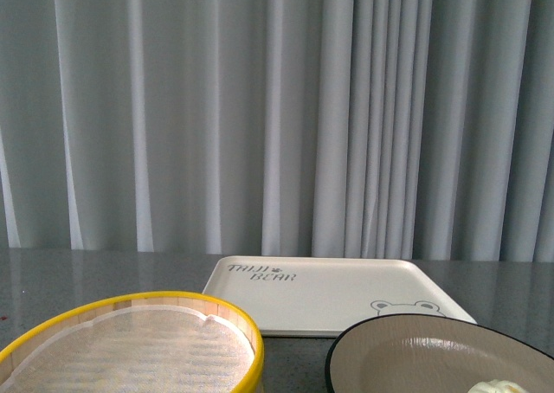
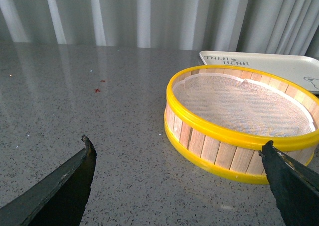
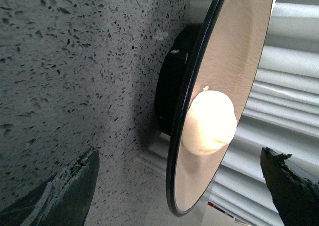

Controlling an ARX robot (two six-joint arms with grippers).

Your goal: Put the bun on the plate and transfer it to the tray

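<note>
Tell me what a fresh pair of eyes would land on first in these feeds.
The bright yellow-rimmed bamboo steamer stands out first, at the near left of the grey table, empty but for its cloth liner. Next comes the bun, sitting on the black-rimmed beige plate at near right. Behind both lies the cream tray, bare, in front of the grey curtain.

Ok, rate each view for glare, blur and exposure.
Front view: soft, even light; the bun is cropped by the bottom edge. Left wrist view: pale reflections of the curtain streak the glossy table. Right wrist view: the bun looks nearly washed out against the plate, whose underside is very dark.
</note>
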